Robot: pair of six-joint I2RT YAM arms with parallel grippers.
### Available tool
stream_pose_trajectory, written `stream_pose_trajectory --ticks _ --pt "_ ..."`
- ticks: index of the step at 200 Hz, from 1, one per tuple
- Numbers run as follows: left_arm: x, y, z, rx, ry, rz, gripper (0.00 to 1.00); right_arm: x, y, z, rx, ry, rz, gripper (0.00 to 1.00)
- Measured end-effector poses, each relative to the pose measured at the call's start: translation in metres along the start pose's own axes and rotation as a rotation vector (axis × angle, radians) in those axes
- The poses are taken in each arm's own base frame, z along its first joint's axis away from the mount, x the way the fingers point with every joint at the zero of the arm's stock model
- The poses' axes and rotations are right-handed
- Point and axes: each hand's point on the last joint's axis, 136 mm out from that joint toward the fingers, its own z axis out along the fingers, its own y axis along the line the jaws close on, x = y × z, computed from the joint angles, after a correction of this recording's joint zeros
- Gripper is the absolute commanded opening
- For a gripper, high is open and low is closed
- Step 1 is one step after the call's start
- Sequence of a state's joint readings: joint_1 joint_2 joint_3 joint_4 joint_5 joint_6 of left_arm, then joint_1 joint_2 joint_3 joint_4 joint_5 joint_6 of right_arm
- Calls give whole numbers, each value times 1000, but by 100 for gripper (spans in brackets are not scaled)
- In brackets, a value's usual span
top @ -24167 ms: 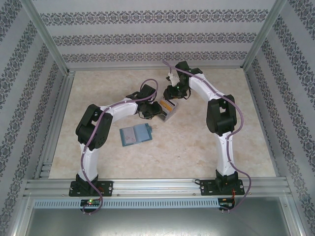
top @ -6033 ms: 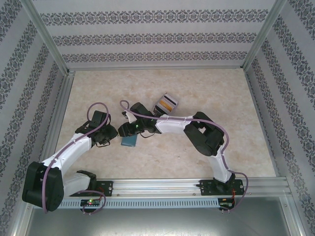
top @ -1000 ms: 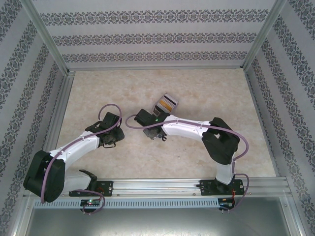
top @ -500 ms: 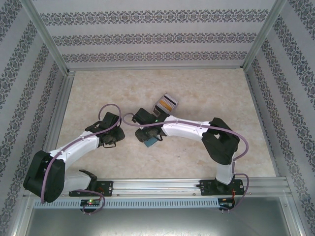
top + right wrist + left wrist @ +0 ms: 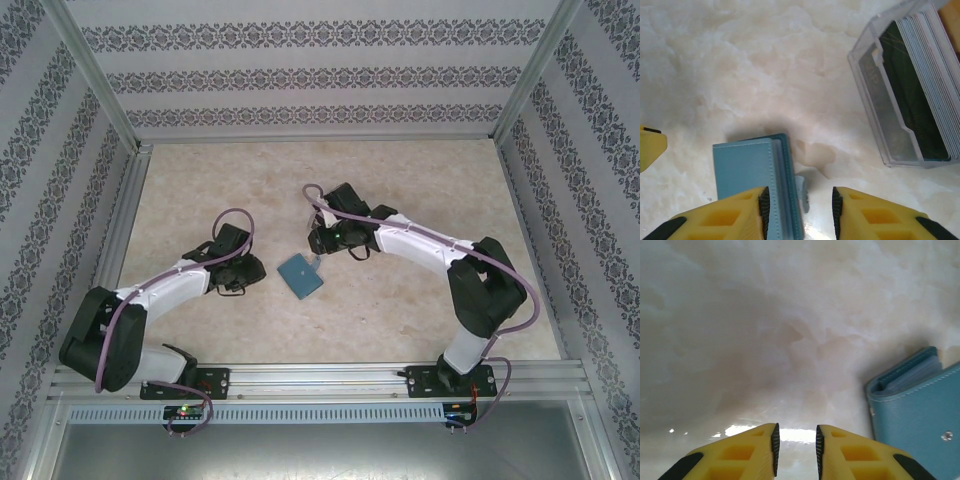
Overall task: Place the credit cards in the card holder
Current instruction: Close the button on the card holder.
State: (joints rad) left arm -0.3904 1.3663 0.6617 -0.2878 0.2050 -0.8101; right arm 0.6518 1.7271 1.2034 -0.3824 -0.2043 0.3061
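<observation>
Currently the card holder is laid closed on the table, one edge between the parted, empty right gripper jaws. Left gripper jaws are barely parted, empty, with the holder beside them. Credit cards are stood in a clear box beyond the right jaws.

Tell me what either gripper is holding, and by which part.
Nothing. The left gripper has only bare table between its fingers; the right gripper stands open over the edge of the closed card holder.
</observation>
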Motion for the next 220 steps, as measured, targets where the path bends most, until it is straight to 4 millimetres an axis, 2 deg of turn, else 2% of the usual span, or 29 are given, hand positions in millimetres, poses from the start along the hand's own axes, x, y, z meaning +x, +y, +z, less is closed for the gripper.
stream_pose_trajectory --ticks 36,67,99,141,220 --pt "-2 -28 6 108 36 38 27 15 -4 13 -23 98 -12 36" --pt "3 -41 16 136 81 71 27 19 -2 17 -38 141 -34 35" --pt "9 -44 25 132 120 86 27 23 -3 23 -38 166 -42 31" --pt "11 -44 26 131 125 87 27 27 -7 31 -31 193 -42 26" --pt "10 -44 28 128 128 86 27 25 -5 32 -41 198 -40 18"
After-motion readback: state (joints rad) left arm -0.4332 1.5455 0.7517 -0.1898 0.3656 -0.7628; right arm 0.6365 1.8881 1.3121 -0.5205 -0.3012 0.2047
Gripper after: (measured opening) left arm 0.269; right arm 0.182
